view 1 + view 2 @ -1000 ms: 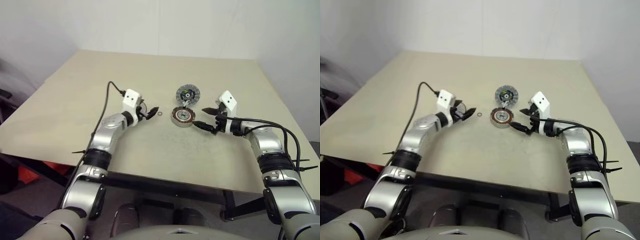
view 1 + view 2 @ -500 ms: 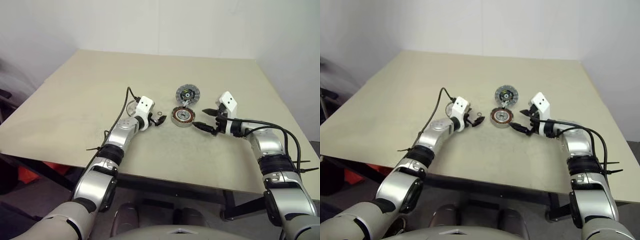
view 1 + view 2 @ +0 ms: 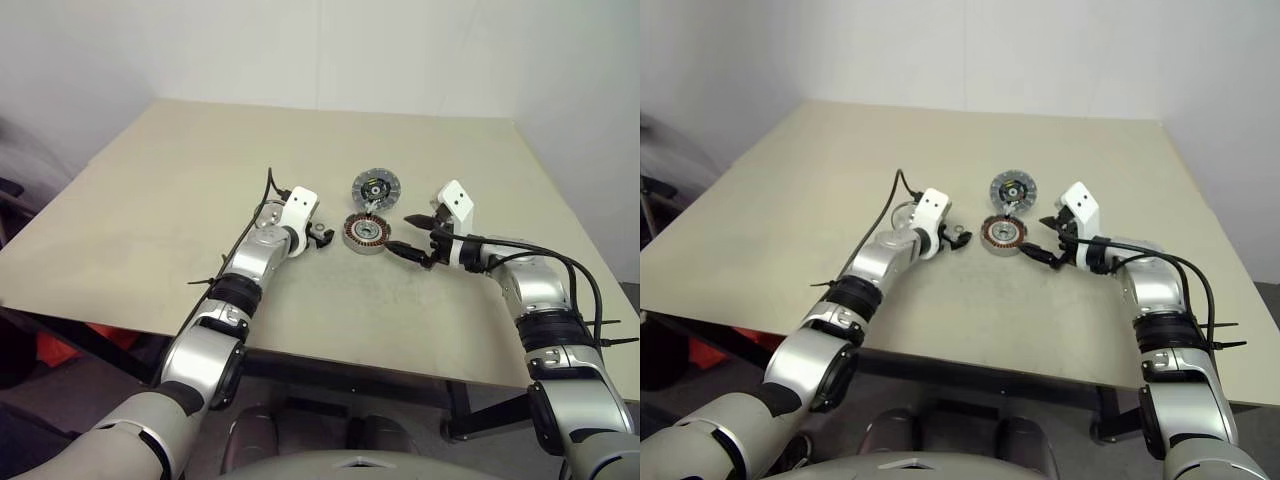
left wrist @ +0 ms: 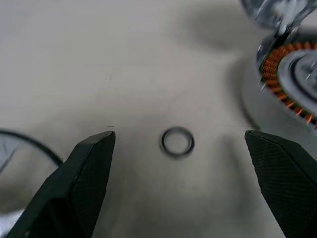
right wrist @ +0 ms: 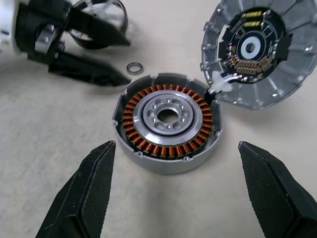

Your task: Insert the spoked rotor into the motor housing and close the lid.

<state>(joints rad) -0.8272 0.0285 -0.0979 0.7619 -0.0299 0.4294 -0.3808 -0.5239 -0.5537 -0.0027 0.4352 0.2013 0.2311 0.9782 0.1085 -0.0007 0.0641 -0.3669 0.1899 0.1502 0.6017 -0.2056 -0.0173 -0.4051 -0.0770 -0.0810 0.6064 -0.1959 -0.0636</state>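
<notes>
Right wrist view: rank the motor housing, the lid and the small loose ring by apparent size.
1. Motor housing and lid: they look about alike, and the lid is cut off at the picture's edge, so I won't rank them.
2. Small loose ring: clearly smallest.

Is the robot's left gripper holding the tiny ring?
No, the small washer ring lies loose on the table between the open left gripper's fingers.

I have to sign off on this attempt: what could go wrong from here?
The left tool is open around the small loose ring, not the rotor, so it may grab the wrong part. The lid leans on the housing; a nudge could shift both.
</notes>
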